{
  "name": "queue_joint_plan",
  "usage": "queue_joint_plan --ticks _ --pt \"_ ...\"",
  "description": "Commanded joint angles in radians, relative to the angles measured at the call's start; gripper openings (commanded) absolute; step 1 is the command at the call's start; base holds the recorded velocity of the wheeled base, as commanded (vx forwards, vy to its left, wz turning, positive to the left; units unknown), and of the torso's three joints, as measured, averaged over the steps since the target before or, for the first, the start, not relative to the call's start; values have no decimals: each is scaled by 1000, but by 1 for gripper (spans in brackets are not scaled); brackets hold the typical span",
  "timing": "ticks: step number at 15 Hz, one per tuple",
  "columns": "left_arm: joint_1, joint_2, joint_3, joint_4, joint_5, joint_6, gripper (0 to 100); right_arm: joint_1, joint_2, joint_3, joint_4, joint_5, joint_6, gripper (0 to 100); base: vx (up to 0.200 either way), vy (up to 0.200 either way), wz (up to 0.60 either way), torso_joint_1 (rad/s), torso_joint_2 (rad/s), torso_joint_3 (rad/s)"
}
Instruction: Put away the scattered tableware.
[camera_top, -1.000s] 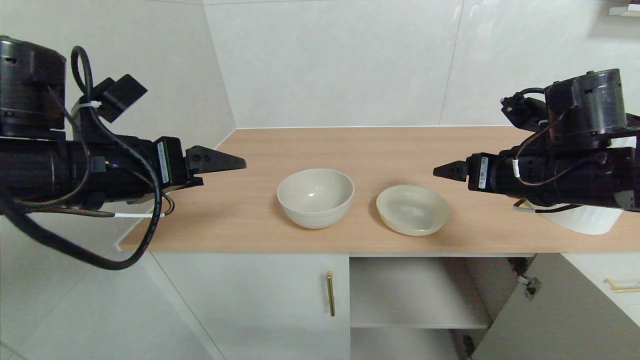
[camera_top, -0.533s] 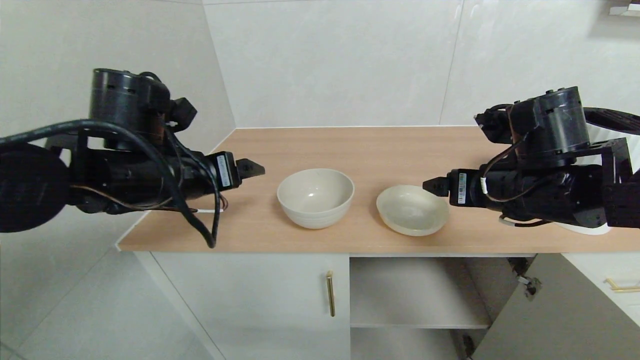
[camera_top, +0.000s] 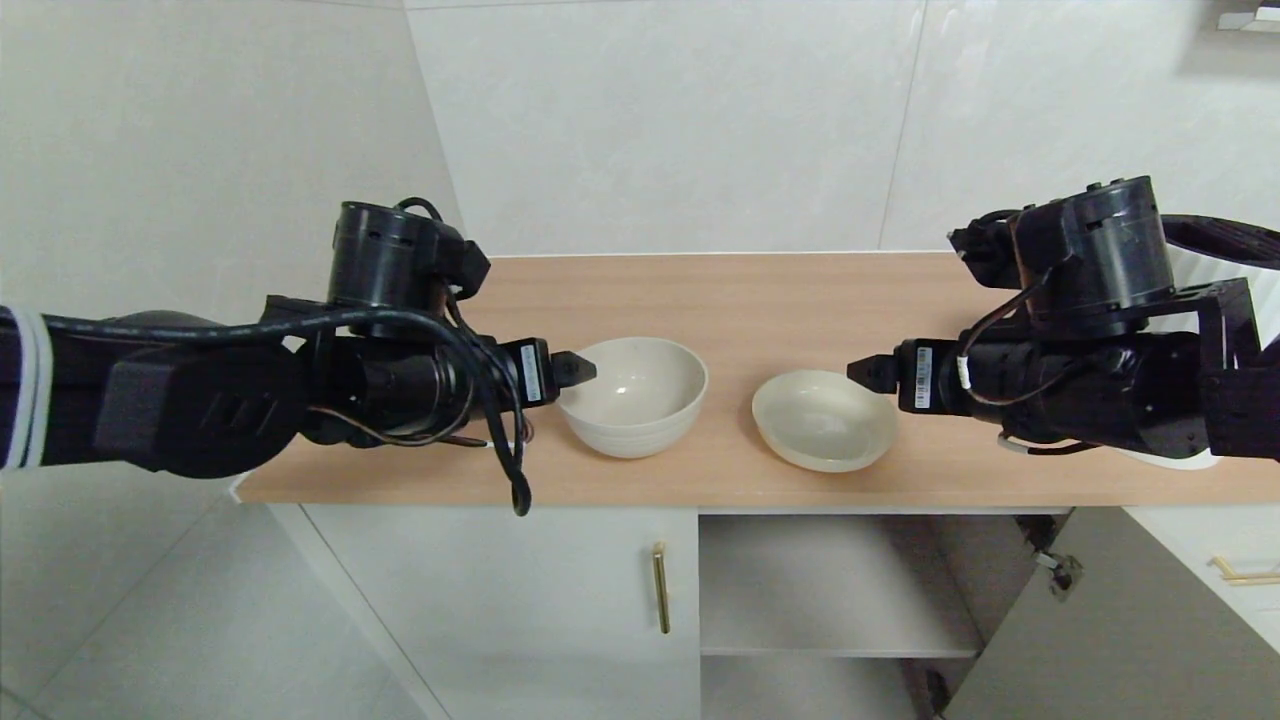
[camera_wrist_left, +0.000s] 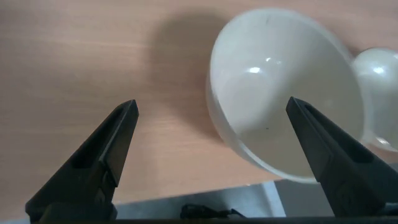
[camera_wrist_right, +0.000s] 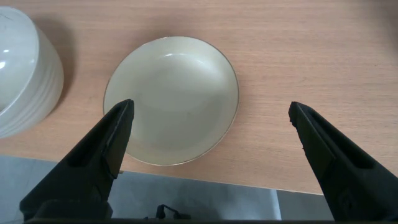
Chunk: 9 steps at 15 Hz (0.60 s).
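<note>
Counter (camera_top: 780, 290): two pieces of tableware, one bowl and one dish, both upright, near each other but apart. Two grippers, one on each side.

Left gripper (camera_top: 574, 370): level with the bowl (camera_top: 631, 395), tip at its left rim; contact unclear. Fingers (camera_wrist_left: 109, 155) spread wide, nothing held. One is over bare wood, the other over the bowl's hollow.

Dish (camera_top: 825, 420): shallow, just right of the bowl, near the front edge.

Right gripper (camera_top: 862, 372): at the dish's right rim, above it. Fingers (camera_wrist_right: 102, 149) wide apart, empty.

Below: one closed door with one brass handle (camera_top: 660, 587), and one open compartment (camera_top: 820, 580) with a shelf.
</note>
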Motion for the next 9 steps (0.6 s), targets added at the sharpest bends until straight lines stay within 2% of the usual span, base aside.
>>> queue_joint_plan --ticks 1,5,6,9 --pt "-3 51 -6 -6 1 -2 100 0 1 1 0 -1 0 100 0 0 0 0 0 0" --pt "-9 51 -6 -7 2 -2 100 0 1 1 0 -1 0 100 0 0 0 0 0 0" --pt "-14 48 -4 -7 1 -2 0 0 1 1 0 -1 0 100 0 0 0 0 0 0" --pt "-26 44 -1 -7 4 0 0 0 1 1 0 -1 0 100 0 0 0 0 0 0"
